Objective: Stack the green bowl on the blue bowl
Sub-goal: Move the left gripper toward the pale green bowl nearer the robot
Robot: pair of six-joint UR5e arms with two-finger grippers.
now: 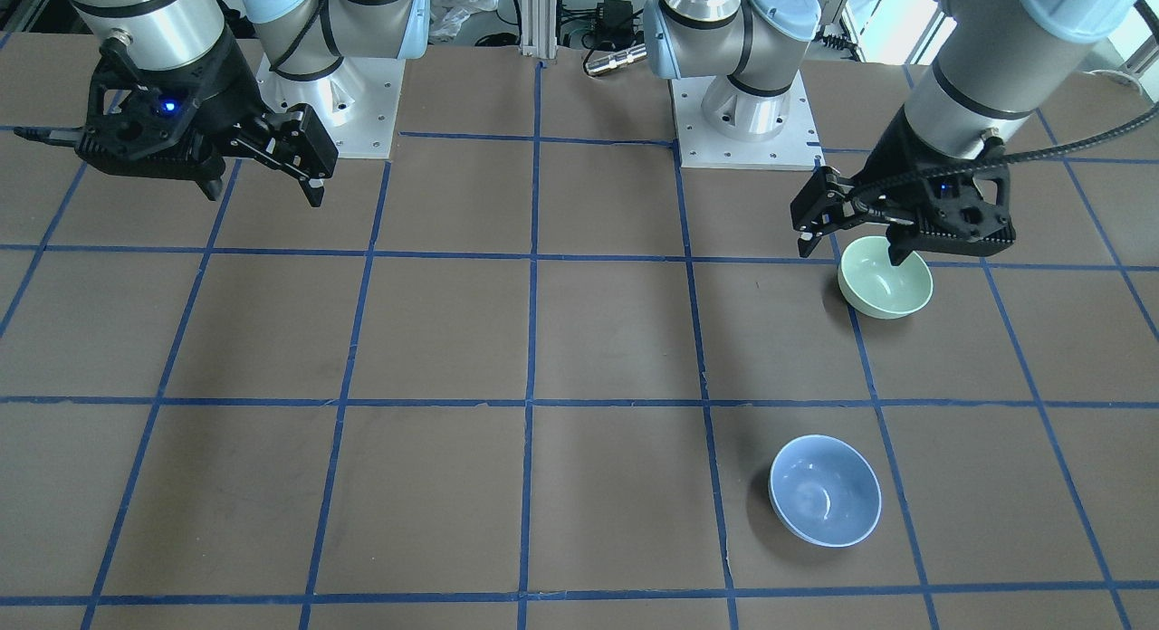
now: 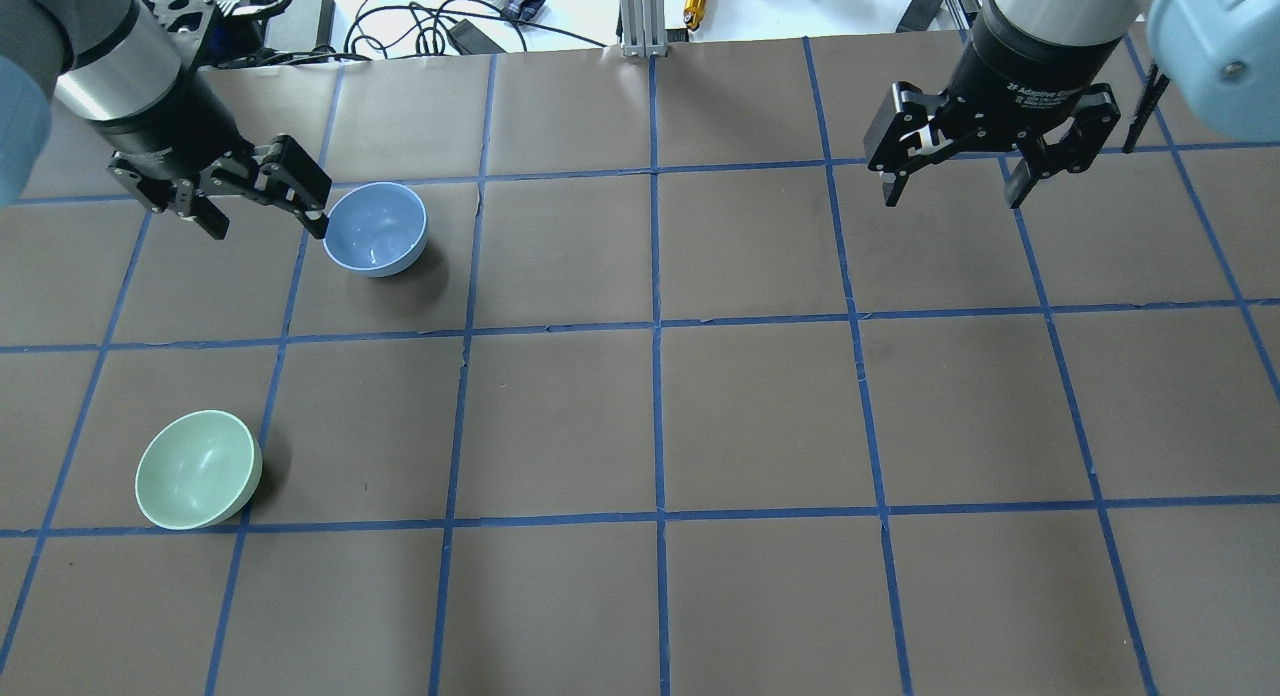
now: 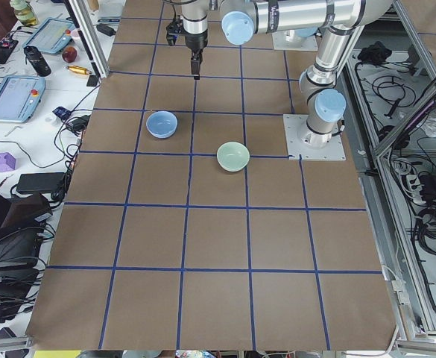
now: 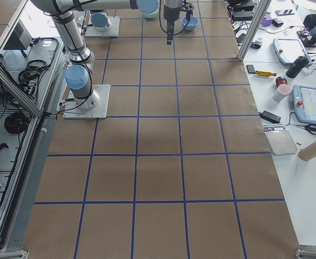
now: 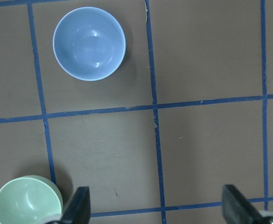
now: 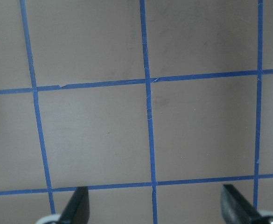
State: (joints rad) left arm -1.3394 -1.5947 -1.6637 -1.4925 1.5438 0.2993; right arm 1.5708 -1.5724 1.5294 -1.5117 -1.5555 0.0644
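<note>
Hovering wide open and empty, the left gripper (image 1: pixel 851 250) has the green bowl (image 1: pixel 886 279) below it, offset toward one finger

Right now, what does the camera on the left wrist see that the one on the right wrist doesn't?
Only the left wrist view shows the bowls: the blue bowl at upper left, the green bowl in the lower left corner, both empty and apart. Only the right wrist view: nothing of its own, no bowl. Both show the brown table with blue tape lines and, at the bottom edge, an open hand: the left hand in one, the right hand in the other.
</note>
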